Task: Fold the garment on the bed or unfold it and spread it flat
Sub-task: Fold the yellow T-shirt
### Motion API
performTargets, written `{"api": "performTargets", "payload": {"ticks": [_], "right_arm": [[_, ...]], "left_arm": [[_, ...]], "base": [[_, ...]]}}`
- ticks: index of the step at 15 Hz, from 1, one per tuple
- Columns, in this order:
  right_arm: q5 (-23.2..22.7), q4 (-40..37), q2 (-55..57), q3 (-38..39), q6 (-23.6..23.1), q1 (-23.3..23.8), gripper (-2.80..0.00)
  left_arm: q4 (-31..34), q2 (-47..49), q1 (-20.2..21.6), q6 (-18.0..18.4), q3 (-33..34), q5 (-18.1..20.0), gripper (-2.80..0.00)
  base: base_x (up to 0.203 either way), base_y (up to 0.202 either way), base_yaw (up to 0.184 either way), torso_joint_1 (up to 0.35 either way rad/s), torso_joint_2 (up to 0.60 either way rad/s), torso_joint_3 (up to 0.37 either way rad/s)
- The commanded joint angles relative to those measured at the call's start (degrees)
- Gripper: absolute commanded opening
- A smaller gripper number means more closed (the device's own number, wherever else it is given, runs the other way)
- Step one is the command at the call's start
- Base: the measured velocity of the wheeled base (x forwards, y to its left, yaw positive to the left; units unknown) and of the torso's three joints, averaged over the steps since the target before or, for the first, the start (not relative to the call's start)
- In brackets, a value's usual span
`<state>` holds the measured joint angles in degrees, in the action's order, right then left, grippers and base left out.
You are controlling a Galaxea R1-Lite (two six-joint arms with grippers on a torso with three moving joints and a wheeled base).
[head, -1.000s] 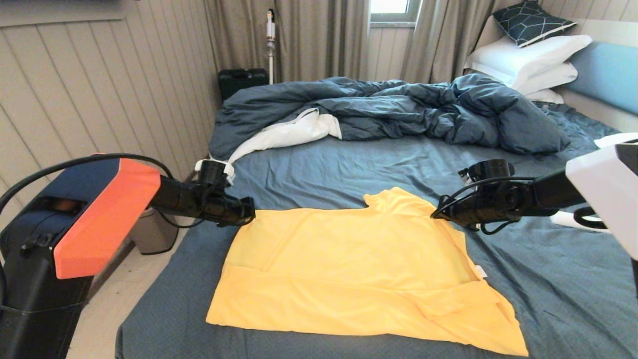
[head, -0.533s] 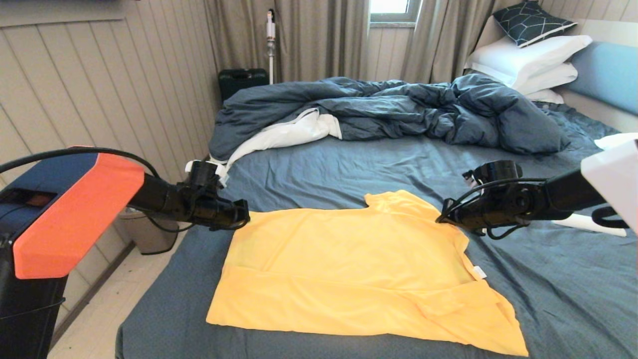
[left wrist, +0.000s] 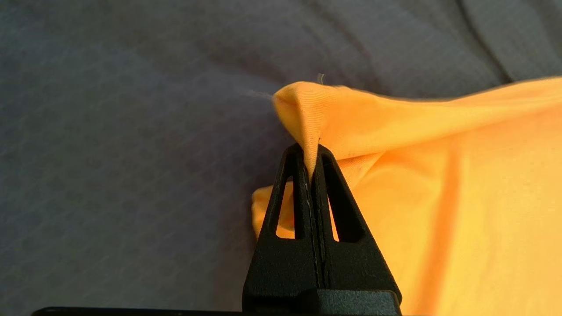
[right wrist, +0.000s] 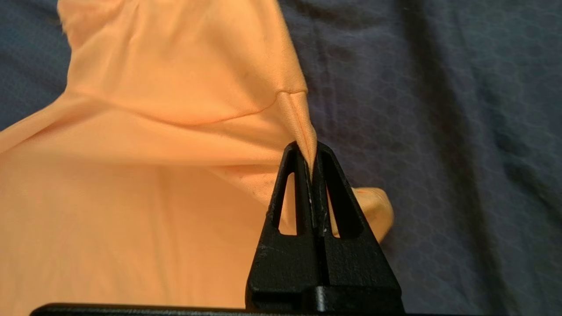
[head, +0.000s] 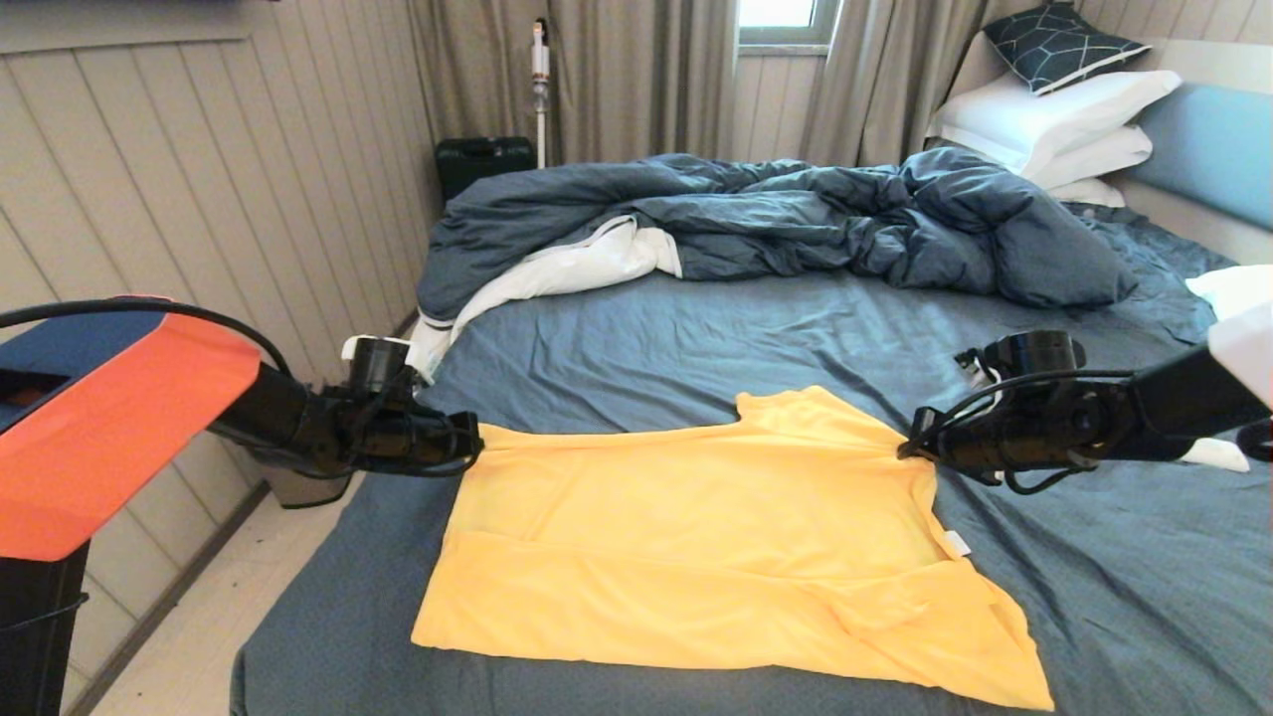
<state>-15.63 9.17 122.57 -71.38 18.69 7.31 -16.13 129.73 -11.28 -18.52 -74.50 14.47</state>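
The yellow garment point(head: 696, 547) lies on the near half of the bed point(head: 696, 328), folded over itself, with a sleeve bunched at its near right corner. My left gripper point(head: 475, 445) is shut on the garment's far left corner; up close, the black fingers pinch a fold of yellow cloth point(left wrist: 303, 118) at my left gripper point(left wrist: 310, 151). My right gripper point(head: 907, 449) is shut on the far right corner, where a hemmed edge point(right wrist: 298, 114) runs into my right gripper point(right wrist: 311, 151). Both held corners are lifted slightly off the sheet.
A rumpled dark blue duvet point(head: 796, 219) with white lining lies across the far half. White pillows point(head: 1054, 119) and a dark patterned cushion point(head: 1059, 40) sit at the far right against the headboard point(head: 1213, 139). Panelled wall and floor lie to the left.
Both grippers have drawn back towards me and a little outward, left to the left and right to the right, pulling the garment's far edge with them. Both stayed shut.
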Motion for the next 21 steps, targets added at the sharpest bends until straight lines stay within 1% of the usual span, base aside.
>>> {"api": "performTargets", "payload": {"ticks": [1, 5, 10, 13, 17, 21], "right_arm": [[-0.1, 0.4, -1.4, 1.6, 0.1, 0.3, -2.8], [-0.3, 4.6, -2.4, 6.0, -0.8, 0.3, -2.8], [-0.3, 6.3, -3.8, 9.5, -0.9, 0.3, -2.8], [-0.2, 7.8, -5.2, 12.1, -1.1, 0.5, -2.8], [-0.3, 7.8, -6.6, 13.2, -1.9, 2.4, -2.8], [-0.5, 7.8, -7.2, 13.6, -1.9, 2.6, -2.8]], "left_arm": [[-0.9, -0.9, 1.1, -0.1, 1.7, 0.2, -2.8], [-3.6, -2.0, 1.3, 0.1, 5.7, 0.3, -2.8], [-9.2, -3.2, 1.2, 0.8, 12.6, 0.4, -2.8], [-10.7, -4.4, 1.2, 0.9, 15.2, 0.5, -2.8], [-11.2, -5.6, 2.7, 1.0, 15.8, 0.6, -2.8], [-11.3, -6.9, 3.2, 0.6, 14.2, 0.7, -2.8]], "base": [[0.0, 0.0, 0.0, 0.0, 0.0, 0.0], [0.0, 0.0, 0.0, 0.0, 0.0, 0.0], [0.0, 0.0, 0.0, 0.0, 0.0, 0.0], [0.0, 0.0, 0.0, 0.0, 0.0, 0.0], [0.0, 0.0, 0.0, 0.0, 0.0, 0.0], [0.0, 0.0, 0.0, 0.0, 0.0, 0.0]]}}
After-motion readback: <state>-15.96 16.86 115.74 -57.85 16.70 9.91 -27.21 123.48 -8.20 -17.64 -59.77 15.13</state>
